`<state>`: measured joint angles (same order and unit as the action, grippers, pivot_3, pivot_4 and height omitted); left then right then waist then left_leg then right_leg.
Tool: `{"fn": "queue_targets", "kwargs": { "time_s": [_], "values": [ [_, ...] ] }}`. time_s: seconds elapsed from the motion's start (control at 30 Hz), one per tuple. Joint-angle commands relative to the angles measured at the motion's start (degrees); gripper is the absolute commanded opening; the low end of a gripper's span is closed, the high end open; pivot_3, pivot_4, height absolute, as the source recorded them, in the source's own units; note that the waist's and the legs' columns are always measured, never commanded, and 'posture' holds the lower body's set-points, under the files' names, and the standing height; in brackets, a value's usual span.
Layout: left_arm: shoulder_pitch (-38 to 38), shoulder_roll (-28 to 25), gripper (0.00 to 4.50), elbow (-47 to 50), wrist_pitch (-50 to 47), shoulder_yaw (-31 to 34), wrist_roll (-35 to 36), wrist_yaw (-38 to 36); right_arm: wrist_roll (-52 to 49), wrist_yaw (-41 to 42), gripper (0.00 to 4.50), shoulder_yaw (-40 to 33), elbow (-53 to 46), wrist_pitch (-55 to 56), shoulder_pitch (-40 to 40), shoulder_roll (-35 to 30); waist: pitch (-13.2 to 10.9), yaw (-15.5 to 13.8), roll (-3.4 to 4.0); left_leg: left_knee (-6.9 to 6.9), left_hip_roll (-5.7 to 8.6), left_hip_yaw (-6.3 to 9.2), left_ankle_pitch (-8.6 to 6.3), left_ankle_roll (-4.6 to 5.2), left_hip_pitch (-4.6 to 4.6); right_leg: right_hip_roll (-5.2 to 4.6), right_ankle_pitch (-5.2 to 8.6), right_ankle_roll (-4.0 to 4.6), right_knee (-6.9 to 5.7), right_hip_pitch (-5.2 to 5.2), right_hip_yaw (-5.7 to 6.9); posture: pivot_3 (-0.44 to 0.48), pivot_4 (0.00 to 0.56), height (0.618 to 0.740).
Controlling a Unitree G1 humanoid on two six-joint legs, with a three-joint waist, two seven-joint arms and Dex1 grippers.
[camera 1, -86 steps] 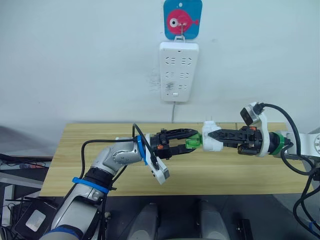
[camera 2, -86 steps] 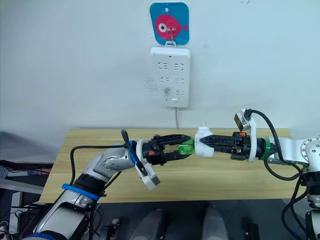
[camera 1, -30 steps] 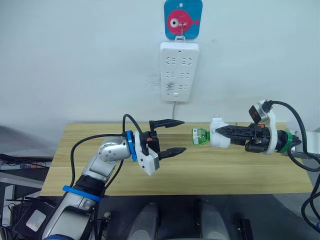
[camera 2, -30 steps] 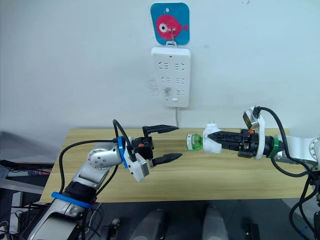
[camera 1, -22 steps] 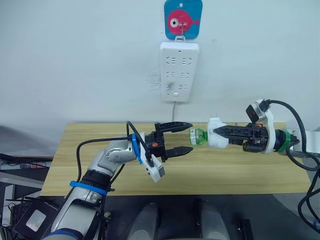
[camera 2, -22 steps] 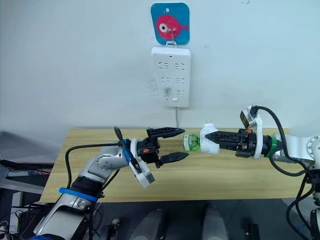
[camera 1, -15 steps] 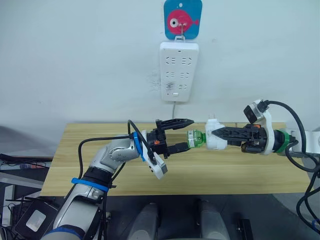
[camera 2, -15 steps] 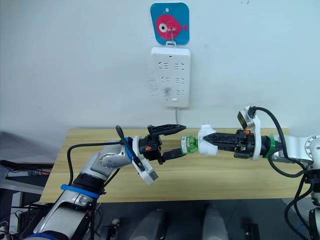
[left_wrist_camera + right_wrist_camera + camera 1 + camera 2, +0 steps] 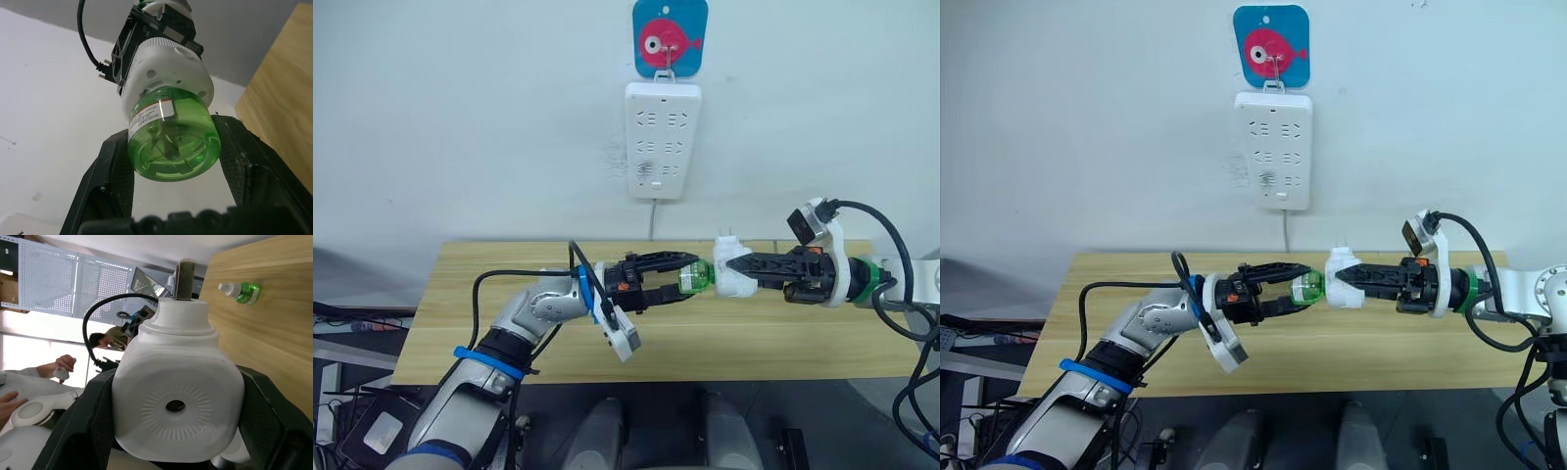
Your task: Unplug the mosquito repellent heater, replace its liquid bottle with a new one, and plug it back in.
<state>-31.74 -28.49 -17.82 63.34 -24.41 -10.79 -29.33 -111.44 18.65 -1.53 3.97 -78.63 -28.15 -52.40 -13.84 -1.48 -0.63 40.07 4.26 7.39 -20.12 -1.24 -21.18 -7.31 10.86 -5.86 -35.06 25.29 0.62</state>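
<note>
The white mosquito repellent heater [image 9: 734, 271] hangs in the air above the wooden table [image 9: 489, 333], its plug pins pointing up. My right gripper [image 9: 728, 266] is shut on its sides. A green liquid bottle [image 9: 693, 277] sticks out of the heater toward my left arm. My left gripper [image 9: 689, 277] is shut on that bottle, one finger [image 9: 115, 166] on each side of it. In the right wrist view the heater's face [image 9: 177, 401] shows its round hole, and a second green bottle [image 9: 240, 291] with a white cap stands on the table.
A long white wall socket strip [image 9: 664, 140] hangs on the wall under a blue tag with a pink fish [image 9: 671, 37]; its cable [image 9: 653, 220] drops behind the table. A person [image 9: 102, 340] appears far off in the right wrist view.
A second ago my left gripper stood open, away from the bottle. It has since moved right and closed its fingers on it. The right gripper and heater shifted slightly left.
</note>
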Motion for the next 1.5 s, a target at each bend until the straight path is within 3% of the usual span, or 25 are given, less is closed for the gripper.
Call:
{"fn": "queue_targets", "kwargs": {
  "time_s": [0.03, 0.1, 0.27, 0.37, 0.43, 0.47, 0.67, 0.93, 1.03, 1.27, 1.5],
  "values": [
    [2.0, -1.8, 2.22, 11.1, -15.6, -6.9, 23.3, -12.7, -1.6, 1.1, 3.0, -0.8, -1.4, -0.5, -0.4, -1.4, 0.0, 0.1, 0.0, 0.0, -0.02, 0.02, 0.0, 0.0, -0.02, -0.02, 0.0, 0.0, 0.0, 0.01, -0.01, 0.073, 0.247, 0.74],
    [2.9, -3.0, 2.22, 17.4, -30.5, -7.0, 34.3, -17.8, -1.6, 1.7, 3.0, -0.6, -1.9, -1.0, -0.1, -2.2, 0.0, 0.1, 0.0, 0.01, -0.16, 0.11, 0.0, 0.01, -0.05, -0.09, 0.0, 0.0, 0.0, 0.01, 0.01, 0.071, 0.245, 0.74],
    [-0.1, -5.5, 2.22, 28.5, -78.2, -1.3, 67.5, -15.9, -1.5, 2.4, 3.0, 0.5, -3.7, -1.4, 0.6, -4.2, 0.0, 0.2, 0.0, 0.1, -0.25, 0.31, 0.02, 0.06, -0.21, -0.09, 0.0, 0.0, 0.02, 0.01, 0.09, 0.075, 0.255, 0.74],
    [-1.8, -8.9, 2.22, 27.0, -103.3, 3.0, 92.7, -13.0, 0.2, 2.6, 3.0, 0.8, -5.5, -1.0, 0.9, -4.2, 0.0, 0.9, 0.01, 0.1, -0.28, 0.34, 0.02, 0.06, -0.21, -0.02, 0.01, 0.0, 0.01, 0.04, 0.1, 0.078, 0.258, 0.74],
    [-2.8, -9.6, 2.22, 21.8, -114.2, 5.3, 107.7, -8.5, 1.5, 2.9, 3.0, 0.8, -6.4, -0.7, 1.0, -4.1, 0.0, 1.5, 0.0, 0.09, 0.02, 0.31, 0.02, 0.06, -0.19, 0.11, 0.01, 0.0, -0.08, 0.06, 0.1, 0.075, 0.26, 0.74],
    [-3.0, -9.8, 2.22, 18.6, -118.4, 6.4, 111.0, -8.1, 1.6, 2.7, 3.0, 0.8, -6.5, -0.3, 1.2, -4.0, 0.0, 1.6, 0.0, 0.08, 0.03, 0.28, 0.02, 0.06, -0.15, 0.14, 0.02, 0.0, -0.12, 0.05, 0.09, 0.067, 0.263, 0.74],
    [0.3, -11.3, 2.22, 17.4, -130.1, 10.3, 107.6, -12.1, 2.1, 2.8, 3.0, -0.4, -6.2, 0.7, 2.8, -5.4, 0.0, 1.8, -0.02, 0.05, 0.03, 0.16, 0.02, 0.05, 0.01, 0.22, 0.04, 0.01, -0.12, -0.01, 0.04, 0.059, 0.268, 0.74],
    [4.7, -11.1, 2.22, 17.0, -133.7, 15.1, 96.9, -16.6, 6.1, 1.2, 3.0, -3.5, -3.6, 2.0, 6.2, -7.7, 0.0, 1.7, -0.02, 0.02, 0.02, 0.08, 0.03, 0.04, 0.04, 0.2, 0.04, 0.02, -0.07, -0.03, -0.02, 0.06, 0.27, 0.74],
    [6.1, -11.2, 2.22, 17.9, -134.5, 16.9, 94.5, -17.5, 16.5, -3.5, 3.0, -3.6, -2.2, 4.9, 7.2, -7.1, 0.0, 1.6, -0.02, 0.02, 0.02, 0.05, 0.03, 0.04, 0.05, 0.19, 0.04, 0.02, -0.07, -0.04, -0.03, 0.063, 0.265, 0.74],
    [9.7, -9.2, 2.22, 21.8, -135.3, 19.8, 90.7, -17.3, 53.7, -6.8, 3.0, 4.8, 2.7, 15.9, 8.5, -7.4, 0.0, 1.4, -0.01, 0.0, 0.06, -0.12, 0.03, 0.03, 0.05, 0.18, 0.04, 0.02, -0.09, 0.0, -0.06, 0.087, 0.252, 0.74],
    [12.7, -8.5, 2.22, 24.6, -136.0, 21.6, 88.4, -17.4, 68.9, -3.2, 3.0, 6.6, 6.4, 16.2, 7.8, -5.0, 0.0, 1.4, 0.02, -0.03, 0.02, -0.32, 0.03, 0.02, 0.09, 0.15, 0.04, 0.02, -0.11, 0.01, -0.13, 0.104, 0.233, 0.74]
  ]
}}
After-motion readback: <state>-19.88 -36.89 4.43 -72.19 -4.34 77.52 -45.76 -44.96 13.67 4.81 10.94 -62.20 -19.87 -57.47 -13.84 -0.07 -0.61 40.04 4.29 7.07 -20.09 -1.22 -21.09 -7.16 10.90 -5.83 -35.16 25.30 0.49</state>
